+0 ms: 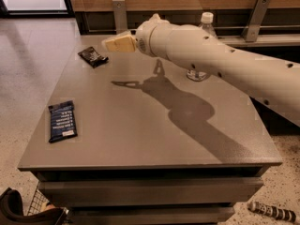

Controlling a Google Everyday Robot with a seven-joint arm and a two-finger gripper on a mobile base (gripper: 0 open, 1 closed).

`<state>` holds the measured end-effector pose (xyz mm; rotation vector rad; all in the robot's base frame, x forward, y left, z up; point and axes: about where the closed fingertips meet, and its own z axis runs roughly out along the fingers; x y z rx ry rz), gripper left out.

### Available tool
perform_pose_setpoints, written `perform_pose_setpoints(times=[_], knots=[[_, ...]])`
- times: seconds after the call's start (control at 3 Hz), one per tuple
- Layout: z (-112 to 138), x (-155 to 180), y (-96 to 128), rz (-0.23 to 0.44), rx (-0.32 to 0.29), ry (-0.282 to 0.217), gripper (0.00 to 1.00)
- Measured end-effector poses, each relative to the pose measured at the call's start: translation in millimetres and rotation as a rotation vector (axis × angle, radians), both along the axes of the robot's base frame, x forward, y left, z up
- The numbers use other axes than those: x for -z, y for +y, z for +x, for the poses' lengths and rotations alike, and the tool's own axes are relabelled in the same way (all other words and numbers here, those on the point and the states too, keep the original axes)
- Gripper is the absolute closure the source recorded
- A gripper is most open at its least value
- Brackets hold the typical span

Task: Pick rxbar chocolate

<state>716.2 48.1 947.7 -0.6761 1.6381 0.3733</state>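
The rxbar chocolate [93, 56] is a small black crinkled wrapper lying flat near the far left corner of the grey table [140, 125]. My gripper [112, 43] hangs in the air just right of it and slightly above, its cream fingers pointing left toward the bar and not touching it. The white arm reaches in from the right across the table.
A larger dark blue bar wrapper [62, 121] with white text lies near the table's left front edge. A clear water bottle [201, 46] stands at the far side, partly behind the arm. A wooden wall with metal brackets runs behind the table.
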Motion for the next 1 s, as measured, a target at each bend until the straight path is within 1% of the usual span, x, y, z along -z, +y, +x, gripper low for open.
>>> perform_pose_setpoints(times=[0.33,0.67,1.0], knots=[[22.7,11.6,18.3,0.06,-0.024,-0.004,0.0],[42.1,27.6,52.5,0.125,-0.09,0.018,0.0],[42.2,27.8,52.8,0.125,-0.091,0.02,0.0]])
